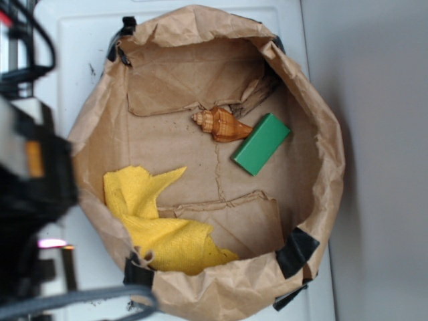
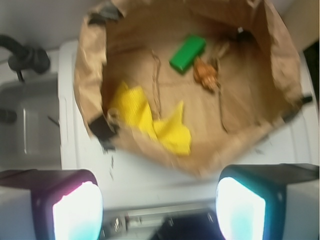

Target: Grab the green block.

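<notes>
The green block (image 1: 261, 144) lies flat on the floor of a brown paper bag (image 1: 200, 167), right of an orange-brown seashell (image 1: 221, 124). In the wrist view the green block (image 2: 187, 53) sits at the far side of the bag (image 2: 200, 145), next to the seashell (image 2: 205, 74). My gripper (image 2: 159, 210) is open, high above and outside the bag's near rim, with nothing between its two glowing pads (image 2: 77, 212). In the exterior view the arm (image 1: 30, 194) is a dark blur at the left edge; its fingers are part of that blur.
A crumpled yellow cloth (image 1: 160, 224) lies in the bag's lower left; the yellow cloth (image 2: 150, 120) is nearest my gripper in the wrist view. The bag stands on a white surface (image 1: 80, 40), held by black clips (image 1: 296, 251). Black cables (image 2: 25, 57) hang at left.
</notes>
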Controlling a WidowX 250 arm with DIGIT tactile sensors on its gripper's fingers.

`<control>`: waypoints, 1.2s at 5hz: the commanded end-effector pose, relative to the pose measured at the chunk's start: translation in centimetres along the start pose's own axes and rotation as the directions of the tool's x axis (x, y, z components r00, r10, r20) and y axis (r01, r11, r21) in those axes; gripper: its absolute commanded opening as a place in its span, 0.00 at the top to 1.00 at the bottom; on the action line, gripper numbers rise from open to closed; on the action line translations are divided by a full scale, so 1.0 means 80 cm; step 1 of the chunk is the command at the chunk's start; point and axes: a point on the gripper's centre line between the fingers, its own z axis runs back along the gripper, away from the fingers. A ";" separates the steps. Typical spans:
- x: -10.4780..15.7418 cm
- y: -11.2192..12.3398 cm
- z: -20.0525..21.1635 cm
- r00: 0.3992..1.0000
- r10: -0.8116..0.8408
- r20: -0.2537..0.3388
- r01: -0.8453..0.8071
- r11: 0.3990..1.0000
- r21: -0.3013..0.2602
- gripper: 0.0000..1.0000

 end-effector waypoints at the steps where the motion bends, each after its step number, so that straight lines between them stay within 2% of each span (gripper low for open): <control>1: 0.092 -0.010 -0.019 0.998 0.054 0.027 -0.053 0.998 -0.039 0.00; 4: 0.092 -0.010 -0.019 0.998 0.054 0.027 -0.053 0.998 -0.039 0.00; 5: 0.116 0.012 -0.070 0.995 0.096 0.033 -0.096 0.995 0.006 0.00; 6: 0.108 0.029 -0.092 0.997 0.072 0.007 -0.072 0.997 0.012 0.00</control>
